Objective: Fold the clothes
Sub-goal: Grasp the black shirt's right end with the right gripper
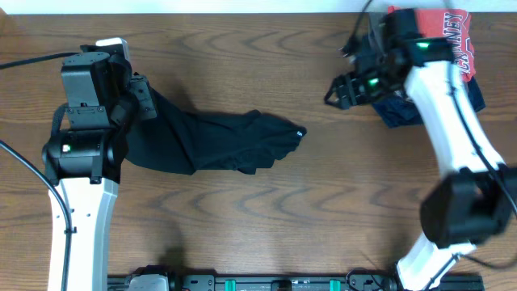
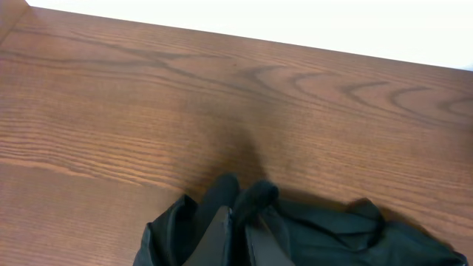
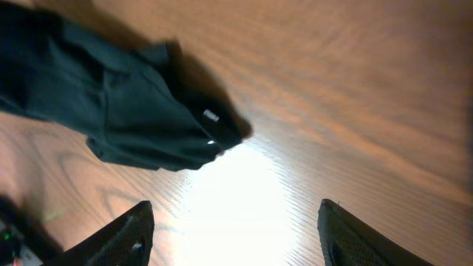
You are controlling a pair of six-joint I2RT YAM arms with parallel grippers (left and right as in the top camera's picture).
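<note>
The left gripper is clamped on the black garment, which lies bunched on the table. The right gripper gapes wide, its 2 fingers holding nothing.

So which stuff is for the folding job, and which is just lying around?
For the job: black garment, left gripper holding it, open right gripper.
Just lying about: red shirt with white lettering, navy garment beside it.

I see the clothes, one soft black garment, bunched into a long crumpled strip on the table, left of its centre. The left end gathers into a narrow bunch. The right tip, carrying a small white tag, lies near the table's middle.
</note>
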